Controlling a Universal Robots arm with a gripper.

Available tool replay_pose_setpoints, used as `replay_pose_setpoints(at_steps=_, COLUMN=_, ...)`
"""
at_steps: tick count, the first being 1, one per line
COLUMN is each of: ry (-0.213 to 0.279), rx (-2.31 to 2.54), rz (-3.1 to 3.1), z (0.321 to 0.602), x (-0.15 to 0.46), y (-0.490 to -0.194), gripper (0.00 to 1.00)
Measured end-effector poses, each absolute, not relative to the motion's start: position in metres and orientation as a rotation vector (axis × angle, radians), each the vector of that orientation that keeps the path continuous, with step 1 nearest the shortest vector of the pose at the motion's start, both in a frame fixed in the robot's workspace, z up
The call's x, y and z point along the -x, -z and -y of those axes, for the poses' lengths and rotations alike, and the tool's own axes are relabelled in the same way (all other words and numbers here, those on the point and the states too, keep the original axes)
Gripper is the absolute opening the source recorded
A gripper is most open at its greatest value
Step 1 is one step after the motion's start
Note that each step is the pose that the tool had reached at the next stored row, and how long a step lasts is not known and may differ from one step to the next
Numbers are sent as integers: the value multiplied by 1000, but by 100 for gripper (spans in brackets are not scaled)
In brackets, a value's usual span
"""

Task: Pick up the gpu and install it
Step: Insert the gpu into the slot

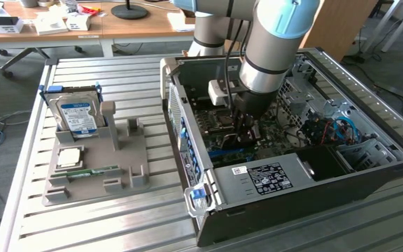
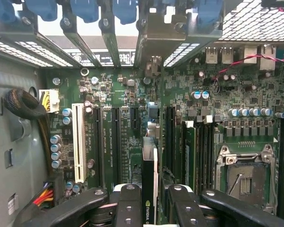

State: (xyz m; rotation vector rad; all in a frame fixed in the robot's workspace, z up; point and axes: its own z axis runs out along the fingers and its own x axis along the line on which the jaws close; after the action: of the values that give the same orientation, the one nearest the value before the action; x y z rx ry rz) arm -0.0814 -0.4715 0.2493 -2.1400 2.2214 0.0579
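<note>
In the wrist view the gpu (image 2: 150,175) is seen edge-on, a thin dark card with a green logo, standing upright over the black expansion slots of the green motherboard (image 2: 213,94). My gripper (image 2: 151,208) is shut on it, with black fingers (image 2: 128,203) pressing on both sides. The card's far end reaches toward a silvery bracket (image 2: 156,35) at the case's rear slot openings. I cannot tell whether the card is seated in a slot. In the exterior view the gripper (image 1: 245,135) is low inside the open computer case (image 1: 187,121), just above the motherboard.
A grey fixture (image 1: 117,163) on the exterior view's left holds a blue-labelled hard drive (image 1: 75,113), a processor chip (image 1: 70,156) and a memory stick (image 1: 95,171). Inside the case are the power supply (image 1: 272,176), a white slot (image 2: 78,142), a processor socket (image 2: 244,175) and cable bundles (image 2: 23,106).
</note>
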Motion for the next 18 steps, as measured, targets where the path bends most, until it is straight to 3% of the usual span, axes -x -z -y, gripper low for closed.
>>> replay_pose_setpoints(at_steps=18, ry=-40, rx=2133, rz=-2212, z=472, x=84, y=-249, gripper=26)
